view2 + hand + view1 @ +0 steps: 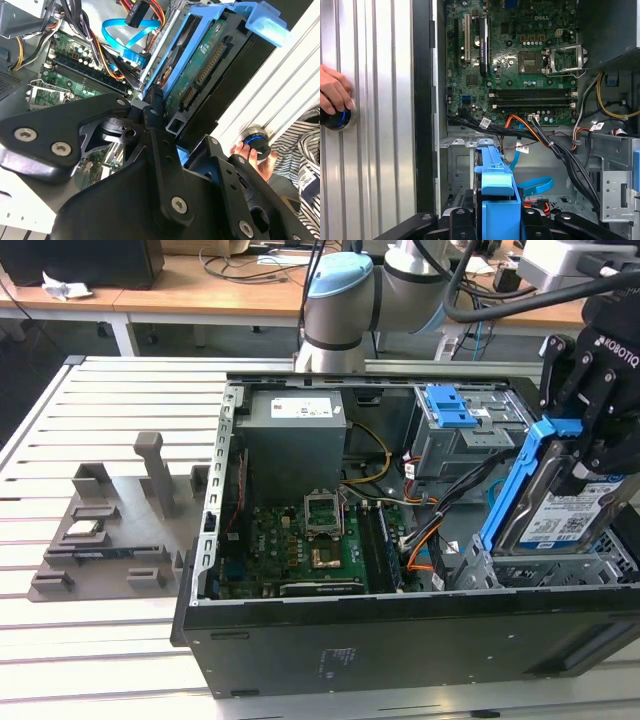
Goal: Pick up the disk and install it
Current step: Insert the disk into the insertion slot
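The gripper point(588, 455) is clamped on the disk point(560, 505) by its blue plastic frame point(496, 200), holding it tilted on edge over the drive cage point(540, 565) at the exterior view's right of the open computer case point(400, 640), presumably to line it up for sliding in. A person's hand point(334, 95) rests on a knob on the table.

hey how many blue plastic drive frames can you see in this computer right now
2. One frames the disk held by the gripper over the bay at the case's exterior-view right end. The other blue frame sits atop the grey drive cage deeper inside. More could be hidden.
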Available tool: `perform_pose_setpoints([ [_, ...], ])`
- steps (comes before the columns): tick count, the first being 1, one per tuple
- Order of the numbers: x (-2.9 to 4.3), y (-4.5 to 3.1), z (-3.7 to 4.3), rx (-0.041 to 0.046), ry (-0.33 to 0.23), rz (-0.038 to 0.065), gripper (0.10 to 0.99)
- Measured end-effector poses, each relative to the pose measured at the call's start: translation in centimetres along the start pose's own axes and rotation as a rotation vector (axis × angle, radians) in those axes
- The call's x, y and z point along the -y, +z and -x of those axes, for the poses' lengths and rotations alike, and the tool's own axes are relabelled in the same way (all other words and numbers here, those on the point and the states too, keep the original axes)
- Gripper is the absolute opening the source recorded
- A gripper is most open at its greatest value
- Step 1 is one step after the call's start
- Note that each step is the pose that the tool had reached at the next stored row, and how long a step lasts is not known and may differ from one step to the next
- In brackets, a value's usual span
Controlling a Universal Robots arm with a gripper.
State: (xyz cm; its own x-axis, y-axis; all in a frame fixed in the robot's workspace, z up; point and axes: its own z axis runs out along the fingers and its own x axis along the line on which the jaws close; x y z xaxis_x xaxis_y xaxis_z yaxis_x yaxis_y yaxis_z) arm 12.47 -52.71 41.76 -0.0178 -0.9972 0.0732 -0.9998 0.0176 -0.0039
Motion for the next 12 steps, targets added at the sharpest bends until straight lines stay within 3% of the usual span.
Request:
perform_pose_setpoints([
  [12, 0.0, 0.38, 0.03, -0.0001, 0.0, 0.0, 0.365],
])
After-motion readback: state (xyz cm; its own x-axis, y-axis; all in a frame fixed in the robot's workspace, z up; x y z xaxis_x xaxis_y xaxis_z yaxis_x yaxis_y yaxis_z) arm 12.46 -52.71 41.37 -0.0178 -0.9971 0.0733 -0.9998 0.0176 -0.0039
